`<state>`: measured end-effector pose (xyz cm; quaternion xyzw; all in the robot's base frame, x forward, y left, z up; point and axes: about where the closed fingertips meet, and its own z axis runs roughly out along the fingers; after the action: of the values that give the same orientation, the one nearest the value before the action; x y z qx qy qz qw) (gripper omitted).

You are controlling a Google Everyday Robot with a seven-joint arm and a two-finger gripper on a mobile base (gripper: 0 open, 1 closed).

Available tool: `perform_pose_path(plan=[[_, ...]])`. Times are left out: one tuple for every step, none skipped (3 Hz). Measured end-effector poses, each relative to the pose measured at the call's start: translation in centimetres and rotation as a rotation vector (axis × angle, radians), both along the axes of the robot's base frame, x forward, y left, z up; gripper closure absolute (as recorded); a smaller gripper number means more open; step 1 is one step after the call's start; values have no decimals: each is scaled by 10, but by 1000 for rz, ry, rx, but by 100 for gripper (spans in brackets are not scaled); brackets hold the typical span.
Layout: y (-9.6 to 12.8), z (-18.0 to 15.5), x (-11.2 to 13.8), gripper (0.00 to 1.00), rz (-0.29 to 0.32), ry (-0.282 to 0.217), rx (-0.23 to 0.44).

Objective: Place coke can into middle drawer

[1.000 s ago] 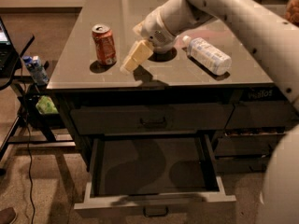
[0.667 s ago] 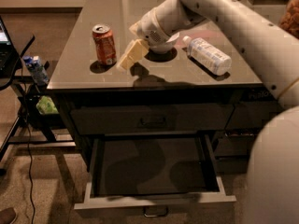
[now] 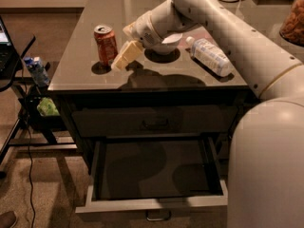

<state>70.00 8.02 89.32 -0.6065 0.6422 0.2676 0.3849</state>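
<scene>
Orange-red coke can (image 3: pixel 105 44) stands beside the spread pincer (image 3: pixel 120 48); plastic bottle (image 3: pixel 211 56) lies apart; middle drawer (image 3: pixel 152 203) open.

Glossy dark top, shiny can, matt pale robot.

The table (image 3: pixel 85 75) has a smooth, glossy top that mirrors the light like glass or lacquer. On it the coke can (image 3: pixel 105 44) is painted metal with a bare silver top, and the bottle (image 3: pixel 209 56) is clear, glinting plastic. The gripper (image 3: pixel 124 57), just right of the can above the table top, looks like cream matt plastic, and the arm (image 3: pixel 228 23) behind it has a smooth, pale shell. The middle drawer (image 3: pixel 152 203) is matt grey, its handle (image 3: pixel 158 216) possibly metal.
</scene>
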Motion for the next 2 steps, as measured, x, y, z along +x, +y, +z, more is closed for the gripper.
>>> perform_pose_path(plan=[[13,-6,5,0,25,14,25],[28,-10,7,0,57,27,38]])
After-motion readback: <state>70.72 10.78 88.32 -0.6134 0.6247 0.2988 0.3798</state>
